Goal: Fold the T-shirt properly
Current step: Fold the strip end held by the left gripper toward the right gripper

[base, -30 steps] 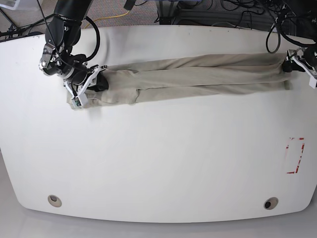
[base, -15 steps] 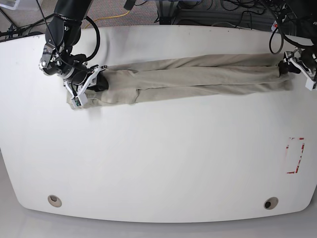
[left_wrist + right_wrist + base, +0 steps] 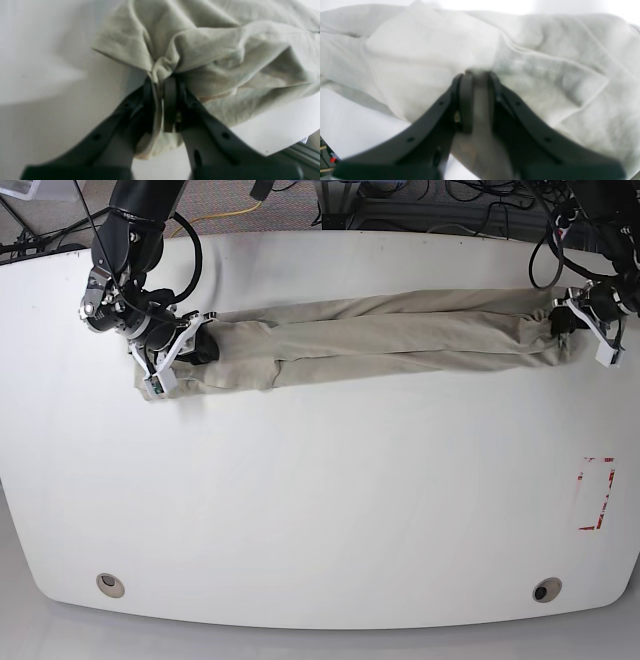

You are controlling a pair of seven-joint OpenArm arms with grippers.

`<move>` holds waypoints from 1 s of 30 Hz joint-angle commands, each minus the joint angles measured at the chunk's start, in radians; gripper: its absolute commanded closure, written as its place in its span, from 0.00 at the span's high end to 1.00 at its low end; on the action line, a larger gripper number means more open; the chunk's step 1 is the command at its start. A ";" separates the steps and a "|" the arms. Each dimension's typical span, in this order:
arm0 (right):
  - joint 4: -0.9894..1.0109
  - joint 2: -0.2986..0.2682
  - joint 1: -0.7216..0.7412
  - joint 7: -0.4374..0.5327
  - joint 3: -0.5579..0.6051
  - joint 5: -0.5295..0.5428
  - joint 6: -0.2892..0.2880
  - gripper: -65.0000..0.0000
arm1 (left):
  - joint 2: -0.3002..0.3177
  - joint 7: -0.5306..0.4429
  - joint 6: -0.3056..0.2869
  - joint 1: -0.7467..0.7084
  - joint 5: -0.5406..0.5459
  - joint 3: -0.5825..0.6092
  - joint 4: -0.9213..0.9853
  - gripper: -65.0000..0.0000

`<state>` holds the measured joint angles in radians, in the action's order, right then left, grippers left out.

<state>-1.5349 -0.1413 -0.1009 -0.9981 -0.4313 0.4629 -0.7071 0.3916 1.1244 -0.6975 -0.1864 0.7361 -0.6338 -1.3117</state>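
The beige T-shirt (image 3: 400, 335) lies folded into a long narrow band across the far part of the white table (image 3: 320, 500). At the band's left end in the base view, my right gripper (image 3: 198, 345) is shut on the cloth. Its wrist view shows pale fabric (image 3: 432, 50) pinched between the dark fingers, with the gripper (image 3: 478, 75) pressed into the folds. My left gripper (image 3: 562, 320) is at the band's right end. There its wrist view shows the gripper (image 3: 160, 78) shut on a bunched fold of the T-shirt (image 3: 225, 50).
A red-taped rectangle (image 3: 597, 493) marks the table near its right edge. Two round holes (image 3: 110, 584) (image 3: 546, 589) sit near the front edge. Cables and equipment (image 3: 400, 200) crowd the space behind the table.
My left gripper has moved inward onto the band's right end and closed on it, bunching the cloth there. The right gripper has held still on the left end.
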 commanded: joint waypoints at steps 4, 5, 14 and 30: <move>-0.005 -0.008 0.000 -0.017 -0.004 -0.031 0.009 0.14 | 0.014 -0.017 -0.001 -0.009 -0.037 -0.002 -0.105 0.07; -0.005 -0.008 0.000 -0.017 -0.004 -0.033 0.009 0.14 | 0.014 -0.014 -0.001 -0.015 -0.039 -0.002 -0.147 0.07; -0.005 -0.008 0.000 -0.017 -0.004 -0.033 0.009 0.14 | 0.014 -0.010 -0.001 -0.092 -0.039 0.107 -0.547 0.07; -0.005 -0.007 0.003 -0.017 -0.001 -0.031 0.009 0.14 | -0.191 0.092 -0.001 0.015 -0.039 0.411 -0.671 0.07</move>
<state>-1.5349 -0.1406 -0.1005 -0.9955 -0.4309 0.4545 -0.7071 0.2150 1.2419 -0.6968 -0.1833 0.6739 -0.2321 -1.9659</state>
